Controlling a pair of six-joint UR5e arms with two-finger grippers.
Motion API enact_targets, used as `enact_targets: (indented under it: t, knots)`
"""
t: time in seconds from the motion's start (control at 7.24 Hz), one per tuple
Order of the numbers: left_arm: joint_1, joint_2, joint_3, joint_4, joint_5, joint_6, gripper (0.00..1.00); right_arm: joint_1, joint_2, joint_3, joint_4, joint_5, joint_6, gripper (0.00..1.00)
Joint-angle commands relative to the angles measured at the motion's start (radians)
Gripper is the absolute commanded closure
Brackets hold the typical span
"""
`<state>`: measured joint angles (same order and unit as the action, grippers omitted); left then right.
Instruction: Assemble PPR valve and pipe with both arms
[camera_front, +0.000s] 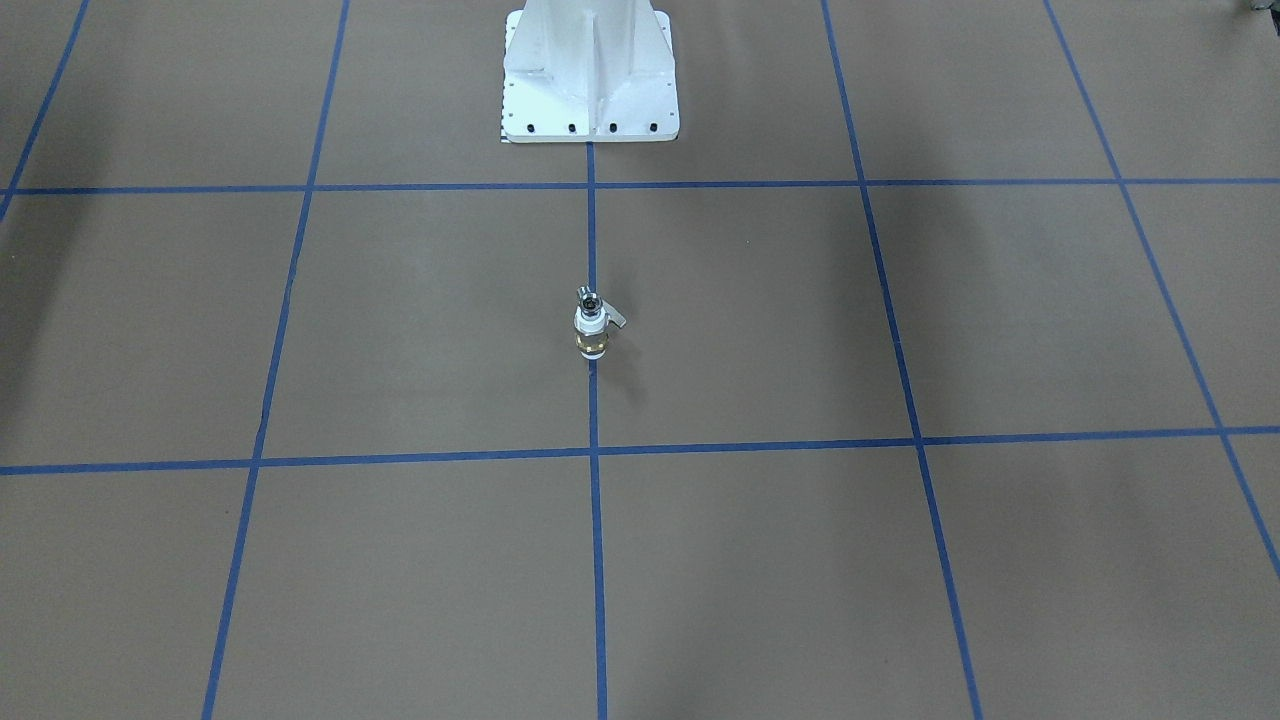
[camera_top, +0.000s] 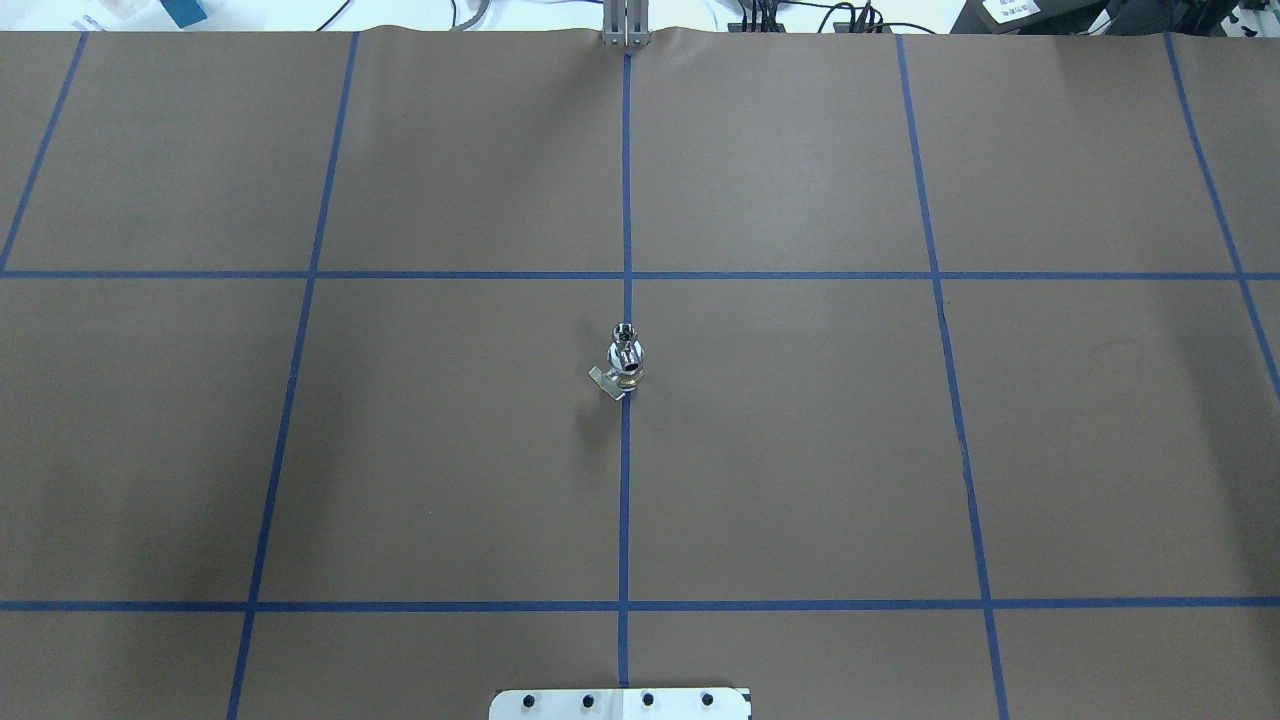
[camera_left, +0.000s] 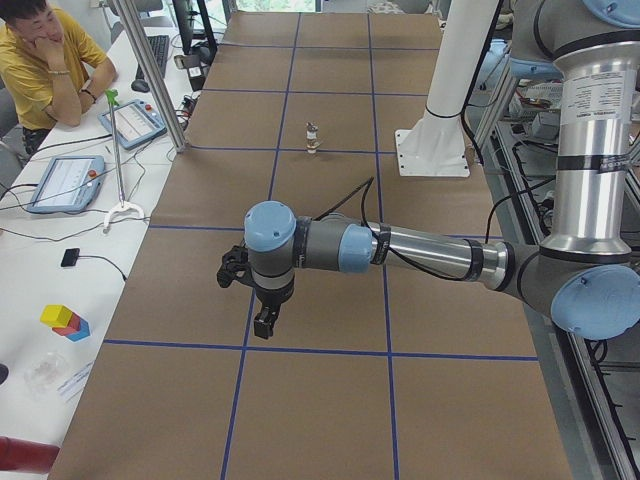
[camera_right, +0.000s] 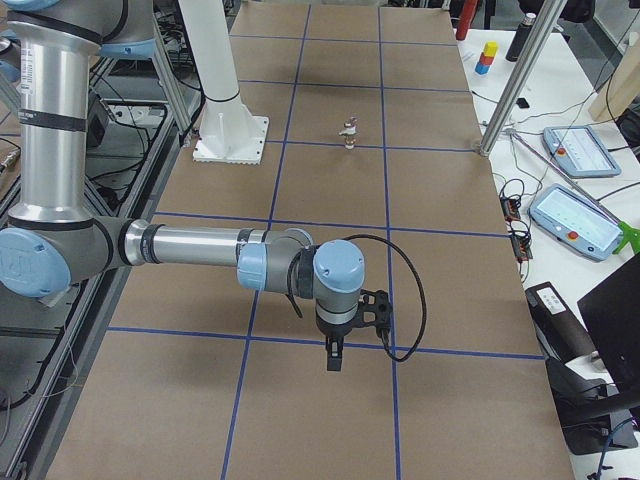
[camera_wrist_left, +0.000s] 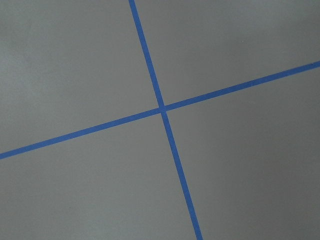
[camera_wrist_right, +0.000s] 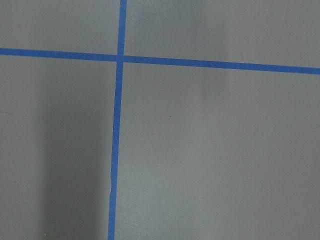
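Note:
The PPR valve (camera_front: 591, 328) stands upright on the centre tape line, with white ends, a brass ring low down and a grey lever to one side. The silvery pipe (camera_front: 587, 298) sticks up out of its top end. Both show in the overhead view, the valve (camera_top: 627, 368) below the pipe (camera_top: 625, 332), and small in the side views (camera_left: 313, 137) (camera_right: 349, 132). My left gripper (camera_left: 263, 325) hangs over the table far from them, pointing down. My right gripper (camera_right: 334, 358) does the same at the other end. I cannot tell whether either is open. The wrist views show only bare paper and tape.
The white pedestal base (camera_front: 590, 80) stands behind the valve on the robot's side. A metal post (camera_left: 150, 75), tablets (camera_left: 65, 182) and a seated operator (camera_left: 45, 60) are along the far table edge. Blue tape lines grid the brown paper.

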<state>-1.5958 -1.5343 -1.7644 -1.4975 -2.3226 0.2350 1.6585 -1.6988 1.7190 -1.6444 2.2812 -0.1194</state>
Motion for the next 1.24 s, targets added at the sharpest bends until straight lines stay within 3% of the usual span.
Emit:
enact_targets:
  t: [0.0, 1.1]
  knots:
    - [0.002, 0.000, 0.048, 0.000, 0.002, -0.002, 0.00, 0.000, -0.002, 0.008, 0.000, 0.001, 0.007, 0.00]
    - [-0.001, 0.031, 0.014, -0.001, 0.000, -0.003, 0.00, 0.000, -0.001, 0.005, 0.000, 0.029, 0.007, 0.00]
